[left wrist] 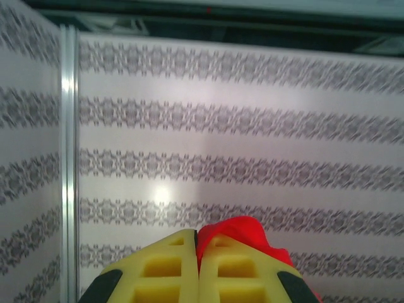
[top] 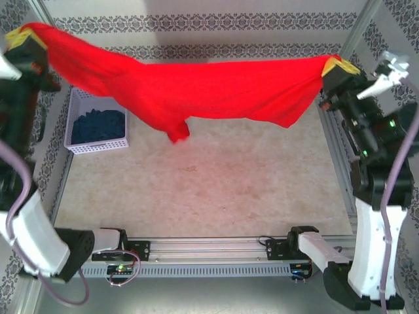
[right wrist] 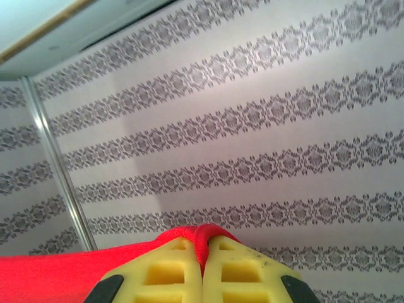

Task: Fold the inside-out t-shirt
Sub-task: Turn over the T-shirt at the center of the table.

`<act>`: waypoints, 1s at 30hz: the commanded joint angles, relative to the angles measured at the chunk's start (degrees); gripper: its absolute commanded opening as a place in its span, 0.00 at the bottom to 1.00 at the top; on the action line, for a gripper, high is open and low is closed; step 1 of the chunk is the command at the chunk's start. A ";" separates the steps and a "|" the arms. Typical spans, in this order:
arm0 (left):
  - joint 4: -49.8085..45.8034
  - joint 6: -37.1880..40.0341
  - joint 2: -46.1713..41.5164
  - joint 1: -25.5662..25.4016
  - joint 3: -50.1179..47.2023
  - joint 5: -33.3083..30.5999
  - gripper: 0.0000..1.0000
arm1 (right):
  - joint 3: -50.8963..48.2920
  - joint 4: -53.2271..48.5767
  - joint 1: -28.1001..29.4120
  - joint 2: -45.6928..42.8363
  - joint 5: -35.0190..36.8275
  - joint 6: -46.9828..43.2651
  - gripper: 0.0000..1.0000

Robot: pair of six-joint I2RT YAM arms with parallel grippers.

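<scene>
Two sets of fingers hold the red t-shirt (top: 216,91) stretched in the air above the table's (top: 209,190) far half. In the top view the left fingers (top: 26,38) and right fingers (top: 340,65) are each clamped on a corner of it. A white basket (top: 73,140) holding dark blue cloth (top: 98,125) sits at the table's far-left corner. In the left wrist view, yellow fingers (left wrist: 167,268) pinch a red fold (left wrist: 237,233). In the right wrist view, fingers (right wrist: 240,268) pinch the red cloth (right wrist: 57,274) likewise.

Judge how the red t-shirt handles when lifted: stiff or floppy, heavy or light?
Likely floppy: the t-shirt sags between the left gripper and right gripper, one part dangling lower. Probably light: two small pinches at its ends carry it all.
</scene>
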 commanded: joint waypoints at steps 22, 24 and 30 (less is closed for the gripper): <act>7.37 1.69 16.51 0.60 -5.72 3.50 0.00 | -7.39 4.19 0.60 8.08 9.82 -8.17 0.00; 8.95 1.81 21.54 0.60 -6.61 3.88 0.00 | -10.07 8.11 0.80 12.75 10.82 -8.88 0.00; 13.74 1.07 41.99 0.60 -5.12 4.95 0.03 | -11.53 19.25 1.82 33.99 13.41 -10.80 0.06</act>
